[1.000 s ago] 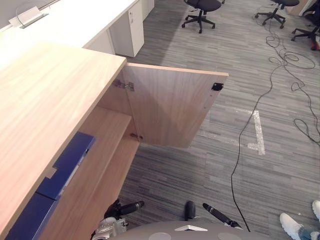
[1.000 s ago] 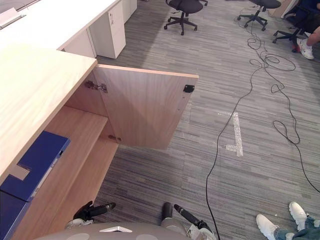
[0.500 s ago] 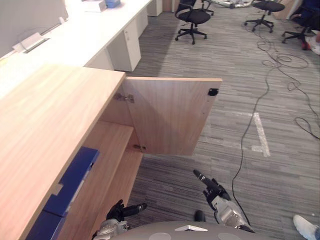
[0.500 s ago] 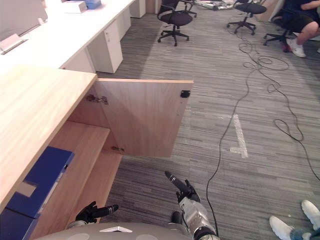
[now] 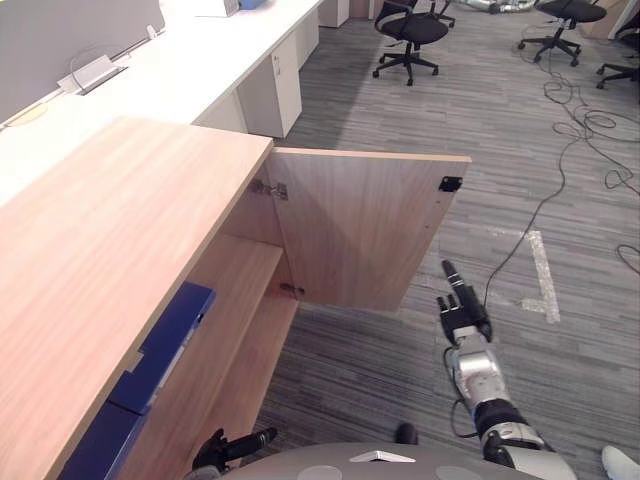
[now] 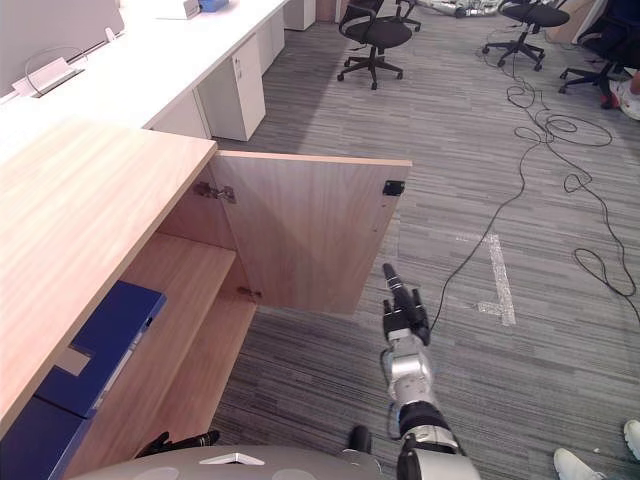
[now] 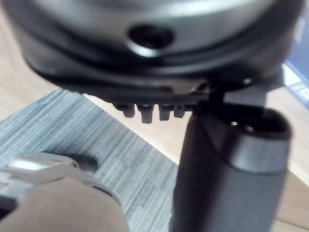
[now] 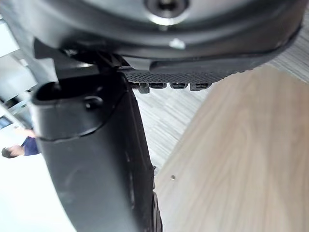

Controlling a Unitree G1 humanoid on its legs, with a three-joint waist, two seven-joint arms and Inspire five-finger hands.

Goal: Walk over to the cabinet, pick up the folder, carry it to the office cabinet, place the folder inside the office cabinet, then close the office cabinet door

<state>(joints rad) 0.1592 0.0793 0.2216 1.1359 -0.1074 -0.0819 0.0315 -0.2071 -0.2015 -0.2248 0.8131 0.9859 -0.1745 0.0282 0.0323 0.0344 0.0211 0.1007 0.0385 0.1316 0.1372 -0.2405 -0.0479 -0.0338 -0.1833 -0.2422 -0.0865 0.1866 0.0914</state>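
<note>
no legible text, numbers or signs; nothing readable on the folder (image 5: 165, 335), nothing on the cabinet door (image 5: 365, 235)

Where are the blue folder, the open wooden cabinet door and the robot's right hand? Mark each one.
blue folder (image 5: 168, 338), left eye view, on its flat cover.
open wooden cabinet door (image 5: 365, 230), left eye view, middle of its inner face.
right hand (image 5: 464, 314), left eye view, on its dark middle.

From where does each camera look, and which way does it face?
Left eye view: on the head, looking down at the cabinet's open door and blue folder; right hand outstretched, left hand low.
Right eye view: beside it, same scene.
Left wrist view: along the left hand, toward carpet.
Right wrist view: along the right hand, toward the door.
</note>
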